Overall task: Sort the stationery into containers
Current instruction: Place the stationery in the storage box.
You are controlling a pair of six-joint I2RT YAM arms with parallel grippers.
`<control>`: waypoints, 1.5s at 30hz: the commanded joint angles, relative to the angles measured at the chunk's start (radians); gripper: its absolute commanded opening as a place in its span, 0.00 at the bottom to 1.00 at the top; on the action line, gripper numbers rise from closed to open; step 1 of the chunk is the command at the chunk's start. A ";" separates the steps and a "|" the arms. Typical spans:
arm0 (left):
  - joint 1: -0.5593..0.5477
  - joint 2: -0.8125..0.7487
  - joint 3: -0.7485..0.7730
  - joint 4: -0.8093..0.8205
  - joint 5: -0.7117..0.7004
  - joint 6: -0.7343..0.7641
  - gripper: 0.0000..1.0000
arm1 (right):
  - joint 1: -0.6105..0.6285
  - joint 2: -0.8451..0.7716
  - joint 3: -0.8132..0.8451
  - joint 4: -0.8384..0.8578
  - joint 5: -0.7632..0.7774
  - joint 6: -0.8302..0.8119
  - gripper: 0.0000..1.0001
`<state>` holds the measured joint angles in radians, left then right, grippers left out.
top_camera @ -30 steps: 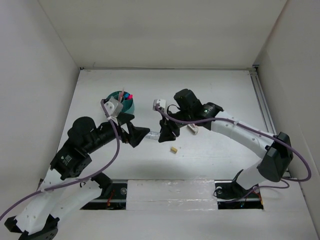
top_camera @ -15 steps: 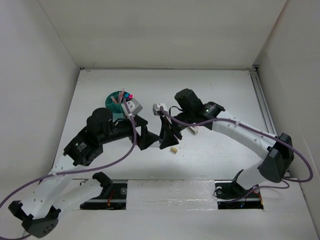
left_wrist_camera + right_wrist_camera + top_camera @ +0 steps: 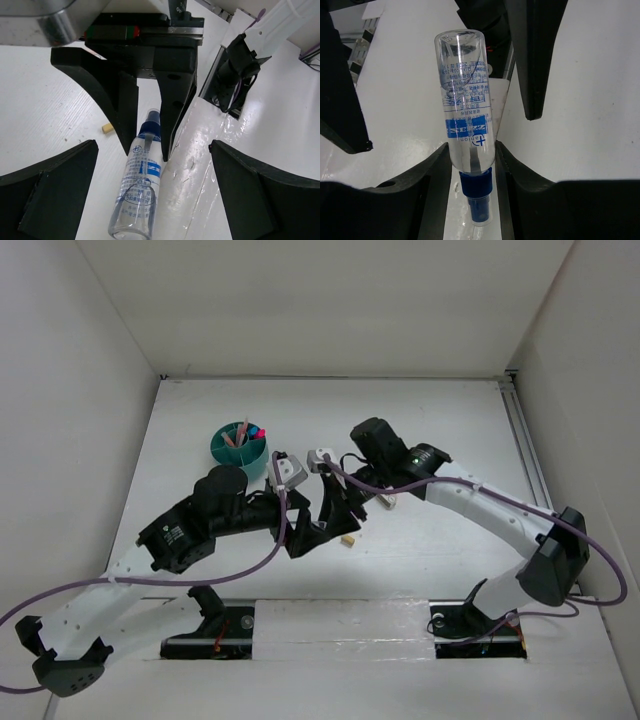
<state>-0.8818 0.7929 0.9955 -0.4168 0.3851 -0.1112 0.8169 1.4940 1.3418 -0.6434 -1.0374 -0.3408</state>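
Clear bottle [image 3: 467, 100] showing blue printed label [image 3: 466, 127] and dark blue cap [image 3: 476, 192], teal cup [image 3: 240, 463] showing pink and red pens [image 3: 247, 430], tan block [image 3: 347, 539] standing out against white table [image 3: 420, 420], purple cables [image 3: 470, 482] running over white arms [image 3: 490, 508]

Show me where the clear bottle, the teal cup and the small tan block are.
clear bottle [image 3: 466, 127]: right wrist view, on its blue printed label.
teal cup [image 3: 238, 465]: top external view, on its near outer wall.
small tan block [image 3: 106, 128]: left wrist view, on its middle.
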 commanded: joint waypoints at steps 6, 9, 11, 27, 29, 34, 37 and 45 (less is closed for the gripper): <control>-0.003 -0.003 0.015 0.022 -0.031 -0.005 0.89 | -0.045 -0.074 0.003 0.016 -0.102 -0.043 0.00; -0.003 0.015 0.015 0.023 -0.031 -0.005 0.87 | -0.045 -0.083 0.003 0.016 -0.102 -0.043 0.00; -0.003 0.026 0.015 0.023 -0.031 -0.005 0.85 | -0.045 -0.092 0.003 0.016 -0.102 -0.043 0.00; -0.003 0.045 0.015 0.023 0.000 -0.005 0.57 | -0.078 -0.112 0.003 0.036 -0.102 -0.043 0.00; -0.003 0.036 0.015 0.023 -0.012 -0.005 0.57 | -0.078 -0.112 0.003 0.036 -0.102 -0.043 0.00; -0.003 0.016 0.015 0.023 -0.055 -0.005 0.69 | -0.078 -0.090 0.003 0.036 -0.056 -0.018 0.00; -0.003 0.006 0.026 0.010 -0.107 -0.005 0.82 | -0.067 -0.072 0.003 0.036 0.014 0.011 0.00; -0.003 -0.003 0.026 0.010 -0.187 -0.025 0.87 | -0.047 -0.072 -0.009 0.076 0.039 0.056 0.00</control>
<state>-0.8822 0.8036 0.9955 -0.4171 0.2474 -0.1223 0.7593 1.4334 1.3334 -0.6300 -0.9977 -0.3054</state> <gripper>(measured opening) 0.869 0.422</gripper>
